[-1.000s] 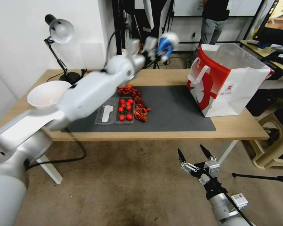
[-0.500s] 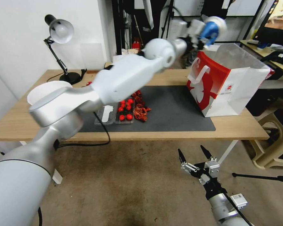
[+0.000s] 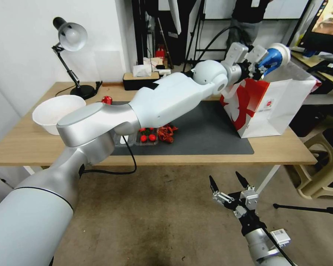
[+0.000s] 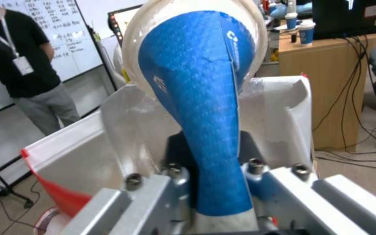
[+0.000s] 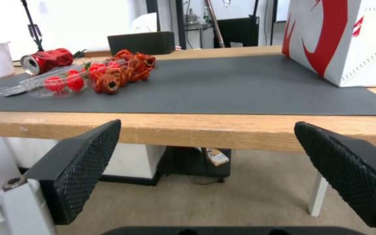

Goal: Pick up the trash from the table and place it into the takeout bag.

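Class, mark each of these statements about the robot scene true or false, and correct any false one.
1. The left hand holds a blue paper cup. True.
2. The cup is above the takeout bag. True.
3. The right hand grips the crushed red can. False: it hangs open below the table edge; the can lies on the table.
4. The takeout bag lies flat on its side. False: it stands upright.
5. The tray of cherry tomatoes sits on the dark mat. True.

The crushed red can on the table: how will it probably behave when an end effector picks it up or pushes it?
The crushed red can lies on its side, so a push may roll it. Its dented wall probably yields further under a squeeze. It looks empty, so it is likely light.
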You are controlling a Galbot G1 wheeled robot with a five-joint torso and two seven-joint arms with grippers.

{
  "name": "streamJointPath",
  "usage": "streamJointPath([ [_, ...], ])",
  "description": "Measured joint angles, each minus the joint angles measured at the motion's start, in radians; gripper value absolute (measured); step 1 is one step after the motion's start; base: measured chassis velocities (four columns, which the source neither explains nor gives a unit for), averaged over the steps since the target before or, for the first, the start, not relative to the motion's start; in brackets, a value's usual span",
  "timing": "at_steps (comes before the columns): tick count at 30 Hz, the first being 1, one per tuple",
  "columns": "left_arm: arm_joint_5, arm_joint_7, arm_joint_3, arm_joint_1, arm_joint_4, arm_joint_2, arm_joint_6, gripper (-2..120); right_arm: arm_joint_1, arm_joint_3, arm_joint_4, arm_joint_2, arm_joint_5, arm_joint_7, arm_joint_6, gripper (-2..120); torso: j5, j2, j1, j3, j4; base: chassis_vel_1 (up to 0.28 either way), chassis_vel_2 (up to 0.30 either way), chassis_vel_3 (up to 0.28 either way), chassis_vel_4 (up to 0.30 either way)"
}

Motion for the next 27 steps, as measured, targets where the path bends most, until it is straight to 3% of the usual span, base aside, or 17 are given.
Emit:
streamJointPath([
  [8,-0.003,-0.006,-0.007,-0.009,0.002,-0.004,0.003,41,0.000,0.000,0.000,-0.001,-0.001,0.000,0.000,100,0.0000,0.000,0.000,0.000,0.0000,0.000,0.000,0.000,0.000],
  [15,-0.004,-0.018,-0.014,-0.009,0.000,-0.004,0.005,62,-0.003,-0.001,0.000,0.004,-0.005,0.000,0.000,100,0.0000,0.000,0.000,0.000,-0.0001,0.000,0.000,0.000,0.000],
  [17,-0.005,-0.028,-0.016,-0.007,-0.011,-0.004,0.005,75,-0.003,-0.002,0.001,0.005,-0.006,0.000,0.000,100,0.0000,0.000,0.000,0.000,-0.0001,0.000,0.000,0.000,0.000],
  [19,-0.006,-0.035,-0.018,-0.004,-0.017,-0.004,0.006,79,-0.004,-0.002,0.001,0.005,-0.006,0.000,0.000,100,0.0000,0.000,0.000,0.000,-0.0001,0.000,0.000,0.000,0.000],
  [21,-0.008,-0.048,-0.022,0.001,-0.034,-0.002,0.007,90,-0.004,-0.003,0.001,0.006,-0.007,-0.001,0.000,100,0.0000,0.000,0.000,0.000,-0.0004,0.000,0.000,0.000,0.000],
  [25,-0.010,-0.056,-0.024,0.007,-0.051,0.012,0.012,97,-0.005,-0.004,0.002,0.006,-0.008,-0.001,0.000,100,0.0000,0.000,0.000,0.000,-0.0005,0.000,0.000,0.000,0.000],
  [27,-0.015,-0.077,-0.031,0.025,-0.100,0.056,0.018,99,-0.005,-0.006,0.002,0.008,-0.010,-0.001,0.000,100,-0.0001,0.000,0.000,0.000,0.0000,0.000,0.000,0.000,0.000],
])
